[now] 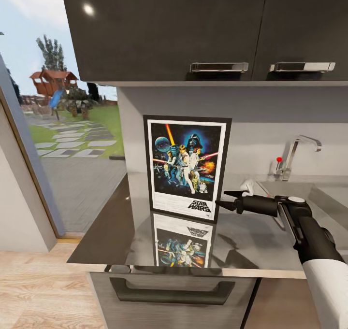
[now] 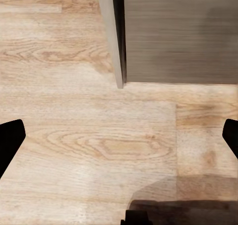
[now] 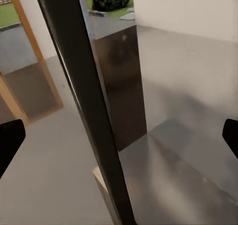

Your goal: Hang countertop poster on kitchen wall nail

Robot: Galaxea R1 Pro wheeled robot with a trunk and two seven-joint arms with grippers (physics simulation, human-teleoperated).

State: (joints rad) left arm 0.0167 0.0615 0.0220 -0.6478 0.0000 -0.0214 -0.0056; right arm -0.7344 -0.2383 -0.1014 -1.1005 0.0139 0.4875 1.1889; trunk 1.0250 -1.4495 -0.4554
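My right gripper (image 1: 223,198) is spread wide, fingers either side of the poster (image 1: 187,167) right edge, not pinching. Poster stands upright on the kitchen countertop (image 1: 111,227). Left gripper (image 2: 119,136) splayed over wood floor (image 2: 74,136).

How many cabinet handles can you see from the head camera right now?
3. Two silver handles sit on the upper cabinets, one near the middle and one further right. A dark handle runs across the drawer front below the countertop. Others may be out of frame.
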